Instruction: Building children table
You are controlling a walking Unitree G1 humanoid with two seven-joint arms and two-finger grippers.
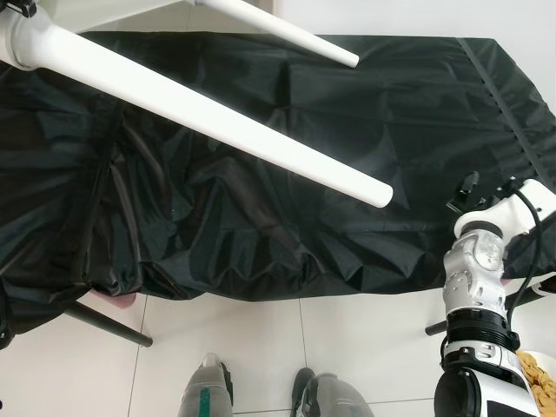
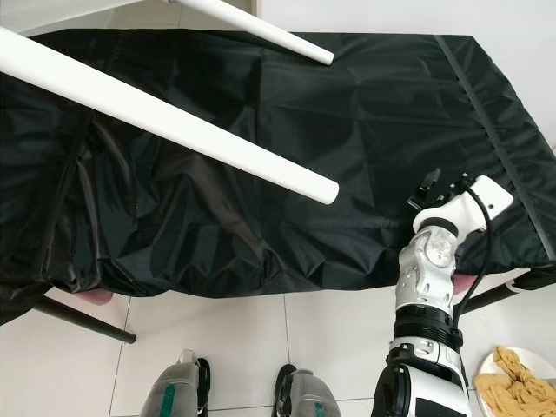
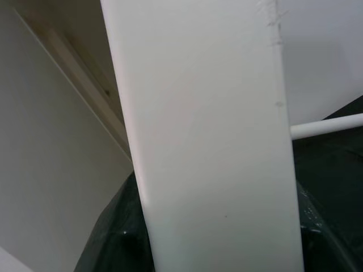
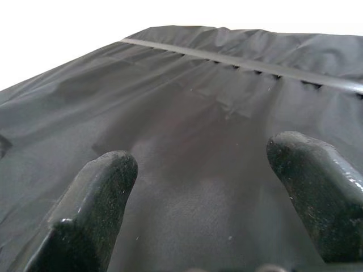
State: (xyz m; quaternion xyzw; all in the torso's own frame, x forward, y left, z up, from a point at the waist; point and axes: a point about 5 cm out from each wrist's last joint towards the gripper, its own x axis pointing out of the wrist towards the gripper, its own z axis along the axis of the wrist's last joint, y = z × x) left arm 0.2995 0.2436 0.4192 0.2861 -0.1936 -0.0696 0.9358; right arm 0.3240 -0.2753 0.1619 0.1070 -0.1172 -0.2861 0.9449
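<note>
In the left eye view you see two white table legs: the long one [image 1: 217, 117] runs from the upper left corner down toward the middle, above the black cloth [image 1: 347, 174] that covers the bench, and the shorter one [image 1: 287, 33] crosses the top. The right arm [image 1: 476, 287] stands at the right edge of the bench. On the tiled floor [image 1: 287, 339] the robot's two feet [image 1: 261, 395] show at the bottom, and a dark bench leg [image 1: 109, 324] slants out under the cloth at the left.

In the right eye view the right pincer [image 2: 439, 184] rests just over the cloth near the right front corner. A white basin with a yellowish cloth lies on the floor at the lower right.

In the left wrist view a wide white part of the children table [image 3: 210, 147] stands very near the camera, with a thin white leg [image 3: 326, 126] behind it. You cannot tell here how the left pincer stands.

In the right wrist view the two black fingers [image 4: 93, 209] are apart, with nothing between them, low over the wrinkled cloth.
</note>
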